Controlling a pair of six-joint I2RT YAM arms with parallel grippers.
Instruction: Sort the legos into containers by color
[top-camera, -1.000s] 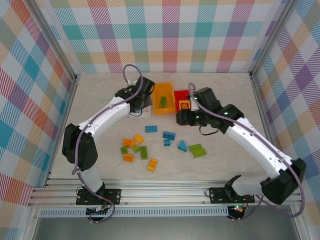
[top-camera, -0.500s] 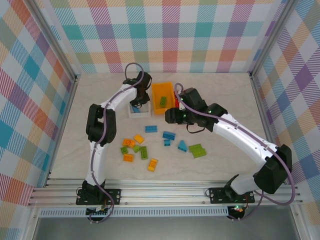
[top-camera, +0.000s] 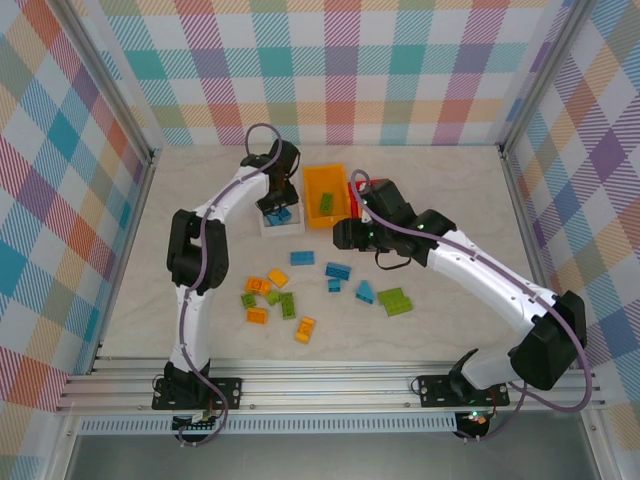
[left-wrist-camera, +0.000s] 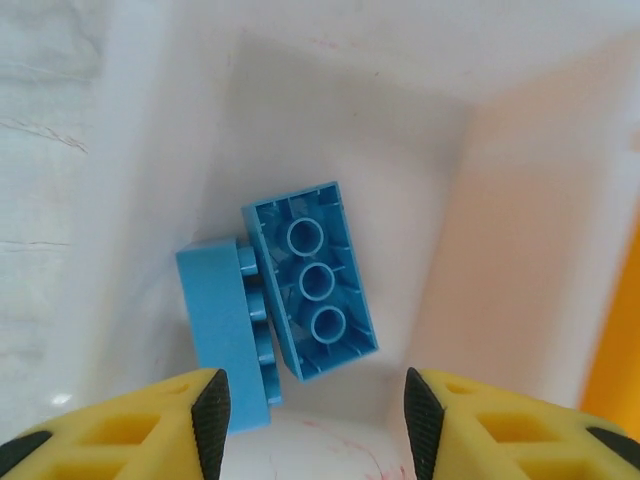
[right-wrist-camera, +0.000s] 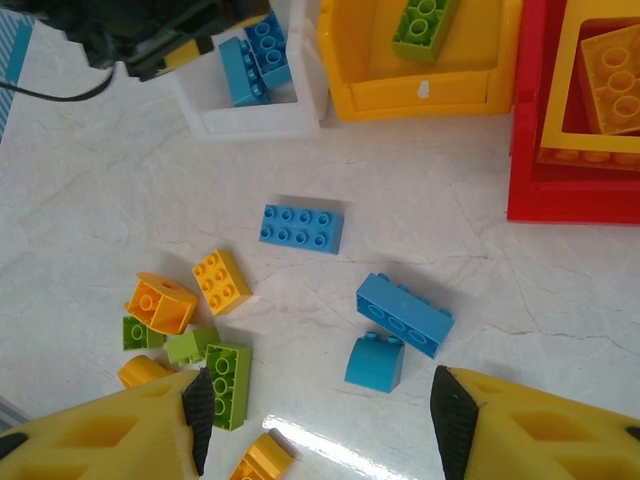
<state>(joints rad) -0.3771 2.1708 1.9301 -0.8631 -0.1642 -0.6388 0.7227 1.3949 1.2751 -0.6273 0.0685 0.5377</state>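
Observation:
My left gripper (left-wrist-camera: 317, 420) hangs open just above the white bin (left-wrist-camera: 500, 250), with nothing between its fingers. Two blue legos lie in that bin, one upside down (left-wrist-camera: 310, 282) and one on its side (left-wrist-camera: 225, 335). My right gripper (right-wrist-camera: 325, 420) is open over the table, above a blue curved lego (right-wrist-camera: 374, 362) and a long blue lego (right-wrist-camera: 404, 314). Another blue lego (right-wrist-camera: 302, 228) lies farther off. The orange bin (right-wrist-camera: 420, 90) holds a green lego (right-wrist-camera: 424, 25). The red bin (right-wrist-camera: 530, 150) holds a yellow lego (right-wrist-camera: 610, 70) inside a yellow frame.
Loose legos lie between the arms: yellow (right-wrist-camera: 221, 281), orange (right-wrist-camera: 160, 303) and green (right-wrist-camera: 228, 385) to the left, a green plate (top-camera: 395, 301) to the right. The three bins stand side by side at the back. Checked walls enclose the table.
My right gripper has shifted left, away from the red bin and over the loose blue legos. The left gripper stays over the white bin, where blue legos now show.

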